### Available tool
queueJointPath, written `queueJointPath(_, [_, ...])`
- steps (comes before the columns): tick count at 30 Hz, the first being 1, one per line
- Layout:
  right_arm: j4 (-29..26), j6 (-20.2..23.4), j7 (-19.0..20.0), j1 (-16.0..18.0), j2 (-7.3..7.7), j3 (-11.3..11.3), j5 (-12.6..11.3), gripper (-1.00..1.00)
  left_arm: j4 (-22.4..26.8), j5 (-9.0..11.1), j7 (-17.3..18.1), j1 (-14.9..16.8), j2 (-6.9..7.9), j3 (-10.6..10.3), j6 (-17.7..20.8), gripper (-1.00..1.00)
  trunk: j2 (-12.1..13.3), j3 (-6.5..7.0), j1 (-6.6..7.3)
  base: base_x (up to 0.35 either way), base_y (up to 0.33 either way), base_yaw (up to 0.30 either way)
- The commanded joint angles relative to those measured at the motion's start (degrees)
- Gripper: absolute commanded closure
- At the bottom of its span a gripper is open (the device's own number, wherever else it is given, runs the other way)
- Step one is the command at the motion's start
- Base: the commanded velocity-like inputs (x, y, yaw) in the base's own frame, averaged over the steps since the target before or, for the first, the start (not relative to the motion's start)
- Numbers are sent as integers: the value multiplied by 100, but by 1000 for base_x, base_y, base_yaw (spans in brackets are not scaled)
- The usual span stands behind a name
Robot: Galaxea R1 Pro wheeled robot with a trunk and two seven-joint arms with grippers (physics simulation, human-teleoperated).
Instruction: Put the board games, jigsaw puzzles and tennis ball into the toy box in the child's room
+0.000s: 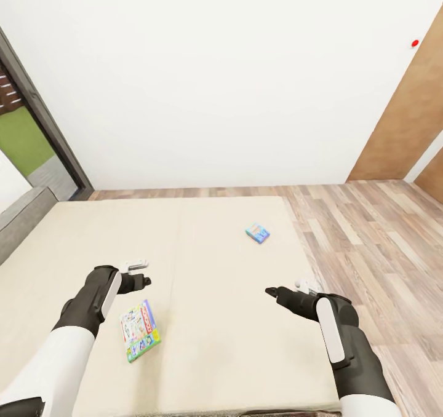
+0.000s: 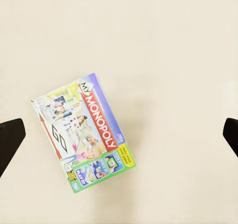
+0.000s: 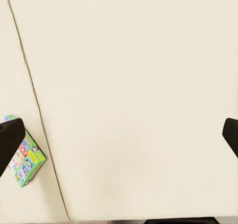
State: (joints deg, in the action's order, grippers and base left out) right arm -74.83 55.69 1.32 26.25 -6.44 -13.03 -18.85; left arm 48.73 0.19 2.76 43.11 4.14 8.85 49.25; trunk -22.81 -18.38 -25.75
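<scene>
On the beige mattress of the bed (image 1: 215, 337) lie two board games. The white, green-edged Monopoly box (image 1: 140, 331) lies flat just in front of my left gripper (image 1: 141, 273). The left wrist view has this box (image 2: 82, 135) below the open left gripper (image 2: 119, 135), whose fingertips (image 2: 10, 140) stand wide apart and clear of it. A smaller blue box (image 1: 257, 232) lies farther up the mattress toward the right. My right gripper (image 1: 278, 291) hovers open over bare mattress, and its wrist view catches a corner of the Monopoly box (image 3: 29, 162).
The bed's grey frame (image 1: 21, 217) runs along the left, with a dark-framed window (image 1: 37, 128) behind it. Wood-plank floor (image 1: 369, 245) lies to the right of the mattress, reaching a white wall and a brown door panel (image 1: 406, 128).
</scene>
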Motion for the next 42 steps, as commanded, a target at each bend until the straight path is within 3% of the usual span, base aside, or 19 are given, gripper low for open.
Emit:
queueJointPath(1, [-16,31,15,7,-6,-14,2,-100,5,-1,23,4,-1,11,27,-100,-11,-20,-3,0,0,0])
queueJointPath(4, [-120,38,40,4,-6,20,0,-100,5,-1,21,4,1,11,25,-100,-11,-48,-3,0,0,0])
queueJointPath(13, [-918,272,274,9,3,429,3,-100,4,-23,11,4,17,10,-144,-100,-11,-133,-3,0,0,0])
queueJointPath(17, [-1013,358,290,10,3,461,2,-100,-1,-35,-146,4,20,11,-309,-100,-11,-171,-3,0,0,0])
queueJointPath(24, [-1055,398,298,11,10,475,2,-100,-8,2,-1014,4,1,16,-470,-100,-11,-237,-3,0,0,0])
queueJointPath(28, [-1058,401,298,12,9,480,4,-100,-43,8,-1213,4,-6,20,-553,-100,-11,-275,-3,0,0,0])
queueJointPath(42, [-1052,406,299,13,4,492,4,-100,-345,8,-1310,4,0,14,-697,-100,-11,-407,-3,0,0,0])
